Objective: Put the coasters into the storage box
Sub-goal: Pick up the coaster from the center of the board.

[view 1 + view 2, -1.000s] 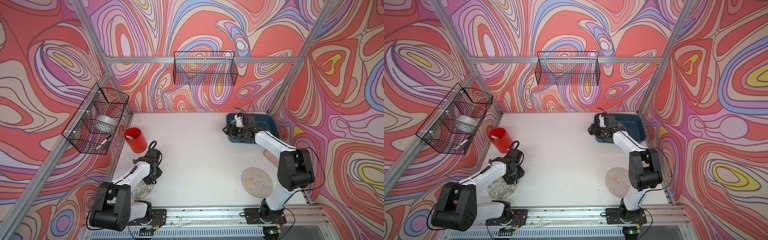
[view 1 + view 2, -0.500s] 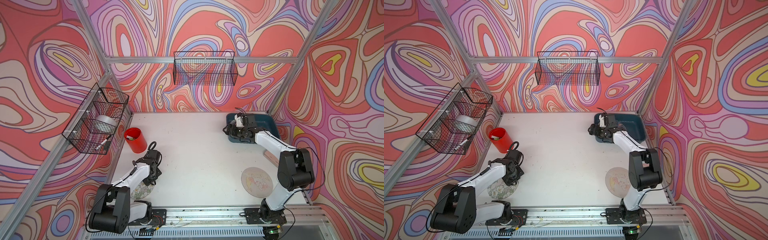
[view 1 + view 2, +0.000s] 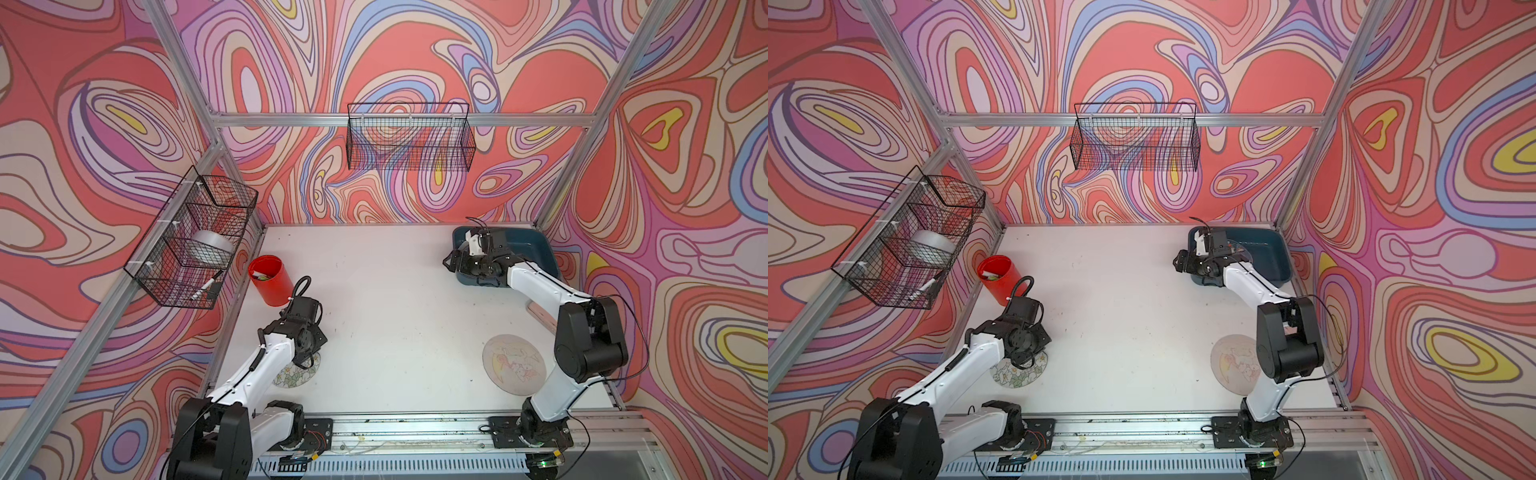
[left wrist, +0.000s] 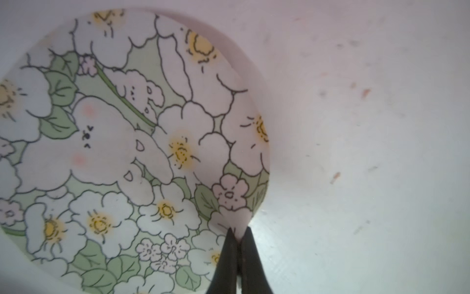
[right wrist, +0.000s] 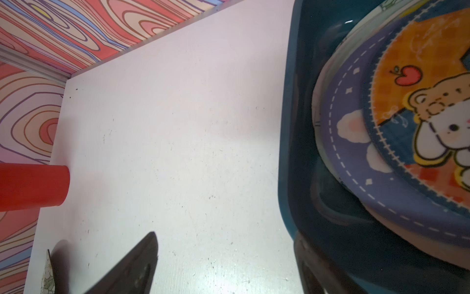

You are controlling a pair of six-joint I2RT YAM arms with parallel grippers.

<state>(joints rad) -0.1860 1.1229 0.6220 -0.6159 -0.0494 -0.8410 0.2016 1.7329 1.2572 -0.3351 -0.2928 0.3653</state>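
A green-and-white floral coaster (image 4: 122, 152) is held just above the white table at the front left, seen in both top views (image 3: 296, 375) (image 3: 1016, 375). My left gripper (image 4: 237, 238) is shut on its rim, which is pulled up slightly between the fingertips. A beige coaster (image 3: 513, 370) with pale animals lies flat at the front right. The dark teal storage box (image 3: 538, 249) stands at the back right with a stack of coasters inside, a blue-rimmed orange cartoon one (image 5: 356, 165) on top. My right gripper (image 5: 226, 244) hangs open over the box's near left corner, holding nothing.
A red cup (image 3: 270, 280) stands at the left side of the table, behind the left arm. Black wire baskets hang on the back wall (image 3: 409, 137) and the left wall (image 3: 191, 237). Patterned walls and metal posts close in three sides.
My left gripper has closed onto the floral coaster's rim. The left arm has risen slightly, and the right gripper stays open.
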